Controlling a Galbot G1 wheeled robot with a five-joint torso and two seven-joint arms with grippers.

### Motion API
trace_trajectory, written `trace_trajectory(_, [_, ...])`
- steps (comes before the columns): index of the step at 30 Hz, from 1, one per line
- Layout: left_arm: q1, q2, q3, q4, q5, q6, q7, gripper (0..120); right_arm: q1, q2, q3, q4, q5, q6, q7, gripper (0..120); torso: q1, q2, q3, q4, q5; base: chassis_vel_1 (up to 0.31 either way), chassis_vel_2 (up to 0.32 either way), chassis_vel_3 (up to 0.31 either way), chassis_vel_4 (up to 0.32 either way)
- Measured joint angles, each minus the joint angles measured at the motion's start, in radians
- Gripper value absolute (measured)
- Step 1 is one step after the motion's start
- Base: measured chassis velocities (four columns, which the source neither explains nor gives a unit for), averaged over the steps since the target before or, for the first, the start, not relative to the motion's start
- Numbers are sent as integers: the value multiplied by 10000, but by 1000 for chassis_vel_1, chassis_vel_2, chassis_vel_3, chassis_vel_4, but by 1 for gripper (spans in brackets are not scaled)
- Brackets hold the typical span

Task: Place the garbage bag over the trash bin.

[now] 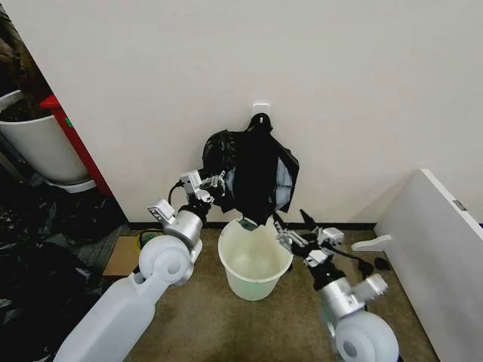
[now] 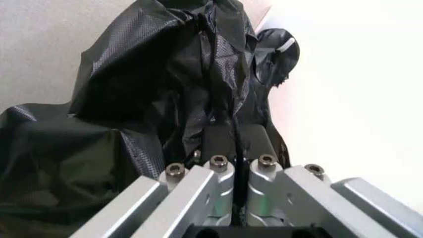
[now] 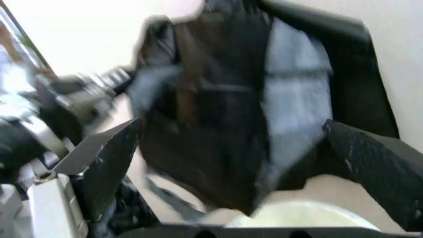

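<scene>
The garbage bag (image 1: 253, 173) hangs as glossy black film from a hook on the wall, its lower tip just over the trash bin (image 1: 255, 260), a cream-white bucket on the carpet. My left gripper (image 1: 215, 185) is at the bag's left edge, shut on a fold of the film. The left wrist view shows that gripper (image 2: 233, 141) pinching the garbage bag (image 2: 165, 89). My right gripper (image 1: 293, 226) is open beside the bin's right rim, below the bag's corner. In the right wrist view its fingers (image 3: 106, 163) stand wide apart before the garbage bag (image 3: 225, 114), with the trash bin rim (image 3: 304, 218) below.
A big white plant pot with a white rim (image 1: 38, 147) and a red object (image 1: 72, 136) stand at the far left. Heaps of dark plastic (image 1: 38, 256) and a flat cardboard piece (image 1: 124, 256) lie on the left floor. A white panel (image 1: 445, 256) borders the right.
</scene>
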Motion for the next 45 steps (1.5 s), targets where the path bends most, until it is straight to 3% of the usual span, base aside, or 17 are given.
trace_trajectory(8, [-2,38,-19,0,-12,18,10,0,1194,-44,262,-1255,993,-43,-244,100,0,0,0,0,0,0,0,0,0])
trace_trajectory(11, [-3,37,-20,-1,-15,22,10,0,1500,-74,172,-1463,1083,-127,-261,91,0,0,0,-1,-1,0,0,0,0])
trace_trajectory(15, [27,23,-23,-15,-55,31,0,0,2026,-33,-47,-1890,1310,-394,-147,72,0,0,0,0,-1,0,0,0,0])
trace_trajectory(20, [31,33,-16,-26,-126,38,-22,0,2411,22,-138,-2179,1393,-529,49,57,1,0,1,1,-1,0,0,0,0])
trace_trajectory(24, [25,21,-1,-29,-130,41,-26,0,2431,12,-148,-2179,1304,-509,123,37,0,0,0,-1,-2,0,0,0,0])
trace_trajectory(26, [24,12,0,-25,-131,41,-26,0,2418,10,-148,-2164,1280,-492,129,34,0,0,0,-1,-2,0,0,0,0])
trace_trajectory(28, [25,-17,9,3,-130,41,-28,0,2395,9,-154,-2104,1167,-424,151,22,0,1,0,-1,-2,0,0,0,0])
trace_trajectory(30, [24,-24,10,9,-130,41,-29,0,2391,10,-158,-2074,1110,-404,163,20,0,2,0,-1,-2,0,0,0,0])
trace_trajectory(35, [40,-13,-54,27,-128,38,-41,0,2278,13,-144,-1755,883,-277,275,0,0,2,0,-1,-2,0,0,0,0])
trace_trajectory(45, [410,72,-334,-87,-72,64,-143,1,1402,-156,-18,-635,57,-21,348,0,0,2,-1,-1,-3,0,0,0,0])
